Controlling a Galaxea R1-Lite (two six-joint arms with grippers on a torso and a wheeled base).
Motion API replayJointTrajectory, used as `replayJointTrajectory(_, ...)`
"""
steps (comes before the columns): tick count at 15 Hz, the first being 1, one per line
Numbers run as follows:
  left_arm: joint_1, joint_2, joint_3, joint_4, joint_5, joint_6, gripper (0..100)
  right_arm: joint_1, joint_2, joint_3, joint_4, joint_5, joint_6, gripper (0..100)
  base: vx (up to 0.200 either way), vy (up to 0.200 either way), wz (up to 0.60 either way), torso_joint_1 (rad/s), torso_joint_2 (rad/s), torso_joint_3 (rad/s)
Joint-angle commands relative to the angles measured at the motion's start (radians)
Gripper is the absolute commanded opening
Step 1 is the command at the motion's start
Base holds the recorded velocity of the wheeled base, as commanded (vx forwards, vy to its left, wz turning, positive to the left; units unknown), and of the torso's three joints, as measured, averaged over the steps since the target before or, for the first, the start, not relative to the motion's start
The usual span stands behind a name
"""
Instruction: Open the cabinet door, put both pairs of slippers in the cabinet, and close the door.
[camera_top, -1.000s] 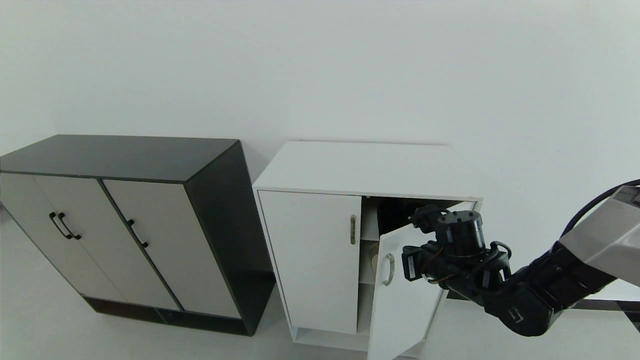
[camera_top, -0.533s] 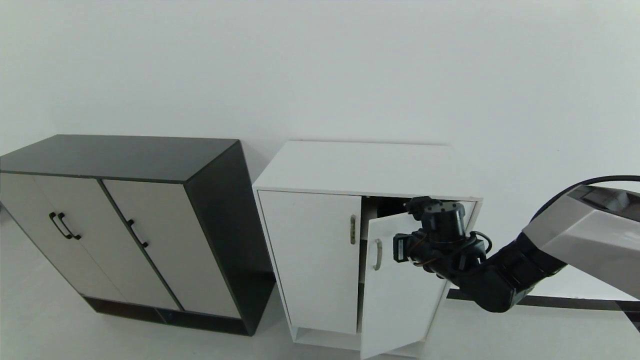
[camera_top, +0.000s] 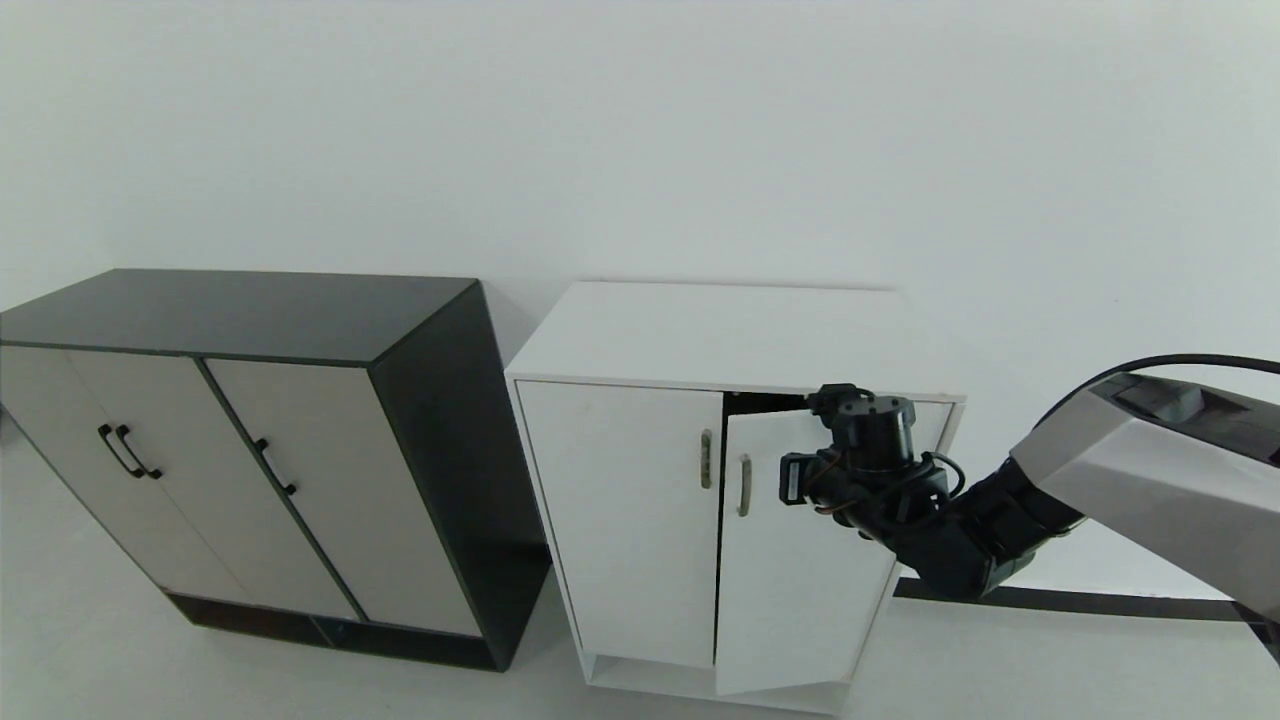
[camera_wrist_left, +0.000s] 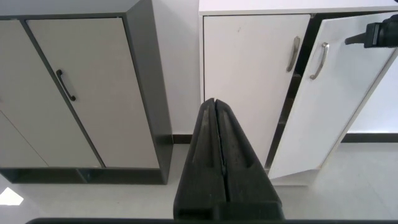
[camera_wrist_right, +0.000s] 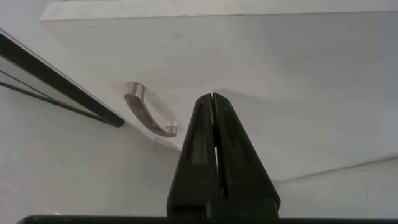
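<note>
Cabinet door (camera_top: 790, 620) ajar, one of two.

A dark cabinet (camera_top: 230, 312) stands against the white wall (camera_top: 640, 130).

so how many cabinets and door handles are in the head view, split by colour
white cabinet: 1
black cabinet: 1
silver handles: 2
black handles: 3
total: 7
</note>
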Motion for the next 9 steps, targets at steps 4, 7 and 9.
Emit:
replayJointTrajectory(4,0.0,0.001,0.0,-0.001,0.0,0.0,0,-0.019,0.023,-0.033,-0.001,-0.001,0.01,0,0.0,0.0,0.0,0.0,0.0,0.0)
replayJointTrajectory(7,0.0,0.001,0.0,0.001,0.0,0.0,0,-0.034,0.028,-0.033,-0.004,-0.007,0.012,0,0.0,0.0,0.0,0.0,0.0,0.0)
replayJointTrajectory(9,0.0,0.0,0.0,-0.001,0.0,0.0,0,-0.039,0.043,-0.036,-0.025,-0.006,0.012,0,0.0,0.0,0.0,0.0,0.0,0.0)
